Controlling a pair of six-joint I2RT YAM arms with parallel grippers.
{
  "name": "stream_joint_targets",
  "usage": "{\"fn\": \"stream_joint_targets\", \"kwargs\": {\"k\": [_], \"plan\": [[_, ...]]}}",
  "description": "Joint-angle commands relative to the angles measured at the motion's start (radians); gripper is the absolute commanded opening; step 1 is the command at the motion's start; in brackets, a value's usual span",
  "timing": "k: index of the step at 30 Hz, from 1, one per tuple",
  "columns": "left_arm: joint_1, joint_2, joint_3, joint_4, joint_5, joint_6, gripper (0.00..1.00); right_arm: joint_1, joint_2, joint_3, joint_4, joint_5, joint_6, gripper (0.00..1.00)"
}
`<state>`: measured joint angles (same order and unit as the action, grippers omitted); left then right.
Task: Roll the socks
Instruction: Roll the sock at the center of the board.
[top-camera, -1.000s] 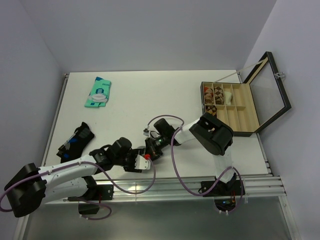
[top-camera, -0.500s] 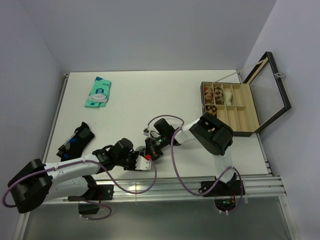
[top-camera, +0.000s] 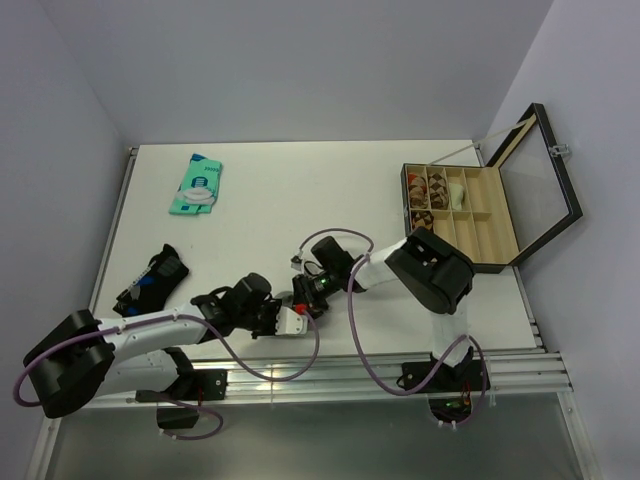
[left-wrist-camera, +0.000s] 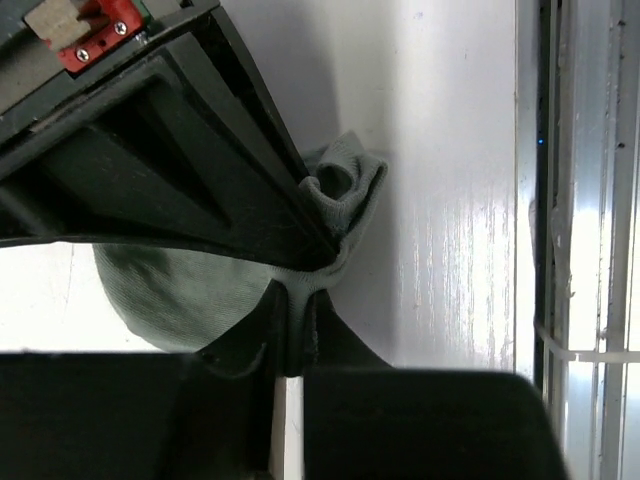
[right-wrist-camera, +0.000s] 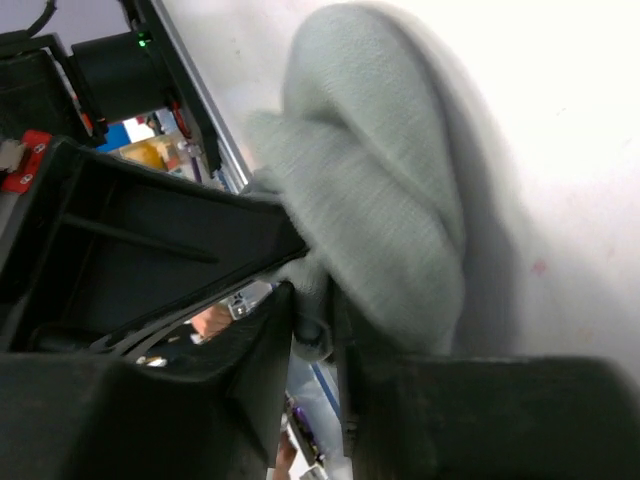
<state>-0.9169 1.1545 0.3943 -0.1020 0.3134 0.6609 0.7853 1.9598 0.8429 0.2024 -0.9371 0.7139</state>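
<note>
One grey sock (left-wrist-camera: 170, 295) lies bunched on the white table near its front edge, between my two grippers. My left gripper (left-wrist-camera: 293, 300) is shut on a thin fold of the sock's edge. The black body of the right gripper (left-wrist-camera: 150, 170) presses in from above, right against it. In the right wrist view the grey sock (right-wrist-camera: 380, 200) bulges over the jaws. My right gripper (right-wrist-camera: 313, 310) has a lump of its fabric between narrowly parted fingers. From above, the left gripper (top-camera: 284, 316) and right gripper (top-camera: 302, 298) meet tip to tip, hiding nearly all of the sock.
A teal flat packet (top-camera: 196, 185) lies at the back left. A dark black-blue cloth item (top-camera: 150, 280) sits at the left edge. An open compartment box (top-camera: 470, 215) with a raised lid stands at the right. The table's metal rail (left-wrist-camera: 545, 200) runs close beside the sock.
My left gripper has moved in toward the right gripper and closed on the sock's edge. The right gripper's jaws have eased slightly apart.
</note>
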Motion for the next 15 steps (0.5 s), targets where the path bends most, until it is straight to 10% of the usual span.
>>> {"fn": "stream_joint_targets", "kwargs": {"k": [1, 15], "plan": [[-0.002, 0.028, 0.02, -0.097, 0.036, -0.015, 0.01, -0.011, -0.047, -0.044, -0.064, 0.205, -0.036, 0.33], [0.317, 0.164, 0.202, -0.43, 0.326, 0.2, 0.0, -0.064, -0.454, -0.26, -0.014, 0.561, 0.039, 0.47]]}}
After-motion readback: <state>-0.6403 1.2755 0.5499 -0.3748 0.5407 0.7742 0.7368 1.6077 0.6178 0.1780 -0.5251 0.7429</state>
